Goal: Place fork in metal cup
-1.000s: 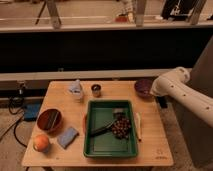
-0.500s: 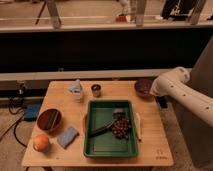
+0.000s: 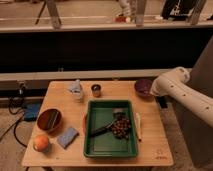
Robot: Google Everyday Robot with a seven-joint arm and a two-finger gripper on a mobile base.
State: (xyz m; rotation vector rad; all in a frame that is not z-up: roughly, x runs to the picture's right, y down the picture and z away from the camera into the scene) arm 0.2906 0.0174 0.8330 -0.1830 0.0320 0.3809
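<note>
The metal cup [image 3: 96, 90] stands upright on the wooden table [image 3: 155, 150], just behind the green tray [image 3: 95, 147]. It is small, grey and dark inside. A dark slim utensil [image 3: 101, 131], the fork as far as I can tell, lies slanted in the tray beside a dark brownish clump [image 3: 120, 128]. Only my white arm [image 3: 175, 90] shows, at the right edge, with its bend next to the dark purple bowl [image 3: 143, 86]. My gripper is out of view.
A reddish-brown bowl [image 3: 49, 120], an orange fruit [image 3: 41, 143] and a blue sponge [image 3: 67, 136] sit at the left. A pale bluish object [image 3: 76, 89] stands left of the cup. A pale slim stick [image 3: 138, 126] lies along the tray's right side.
</note>
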